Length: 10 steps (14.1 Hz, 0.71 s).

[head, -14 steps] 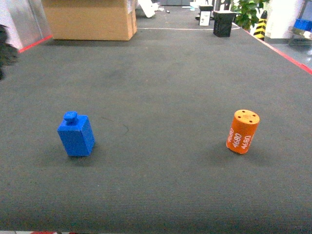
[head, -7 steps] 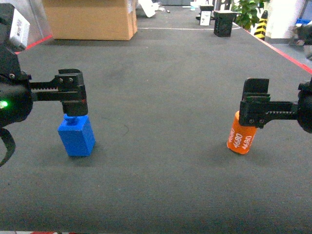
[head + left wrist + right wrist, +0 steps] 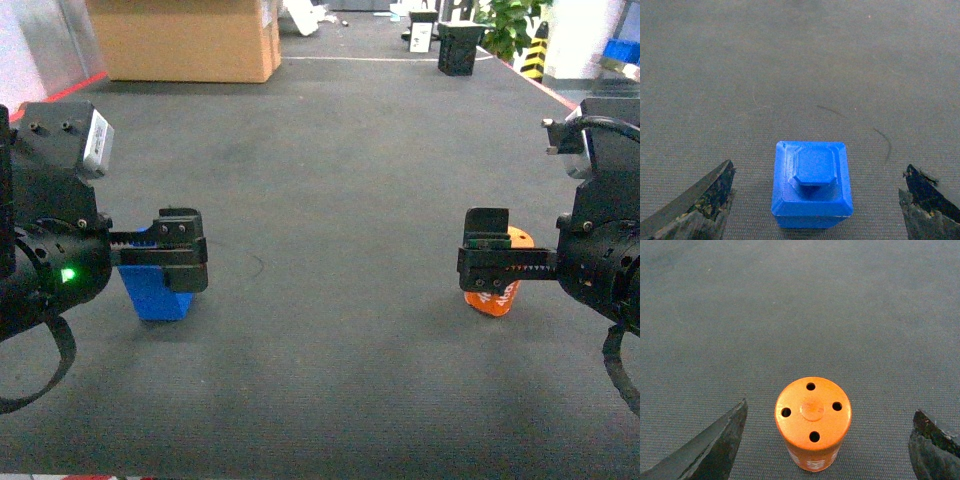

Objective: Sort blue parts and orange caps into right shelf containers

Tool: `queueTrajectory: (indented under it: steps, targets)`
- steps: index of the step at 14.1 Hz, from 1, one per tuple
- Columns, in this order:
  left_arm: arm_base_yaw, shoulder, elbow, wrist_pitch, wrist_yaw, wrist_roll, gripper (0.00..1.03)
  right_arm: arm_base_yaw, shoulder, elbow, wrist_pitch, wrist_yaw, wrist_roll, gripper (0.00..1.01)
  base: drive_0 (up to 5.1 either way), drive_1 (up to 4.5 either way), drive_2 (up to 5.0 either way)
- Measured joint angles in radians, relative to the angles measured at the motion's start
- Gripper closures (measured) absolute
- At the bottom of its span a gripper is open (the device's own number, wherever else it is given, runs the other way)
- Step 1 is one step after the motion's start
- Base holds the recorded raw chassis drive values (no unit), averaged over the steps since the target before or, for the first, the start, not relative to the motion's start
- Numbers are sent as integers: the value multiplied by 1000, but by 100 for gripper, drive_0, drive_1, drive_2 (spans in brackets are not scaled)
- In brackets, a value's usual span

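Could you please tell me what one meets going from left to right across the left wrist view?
Left finger of the left tool → blue part → right finger of the same tool. The part stands on the dark mat, clear of both fingers.

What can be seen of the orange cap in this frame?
The orange cap is a short, stubby cylinder of smooth orange plastic, standing upright on the dark grey mat. Its flat top has a round raised centre ringed by four small dark holes; white printing runs down its side, too hidden to read. In the right wrist view it sits centred between the open right gripper's fingers, with a clear gap either side, so nothing but the mat touches it. In the head view the gripper covers most of it.
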Motion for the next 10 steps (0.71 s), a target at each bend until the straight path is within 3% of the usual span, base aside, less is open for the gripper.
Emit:
queueTrajectory:
  steps: [10]
  targets:
    - [9,104,0,22,3,-3,5,0,103,30,10,0,23,3,0,0,0]
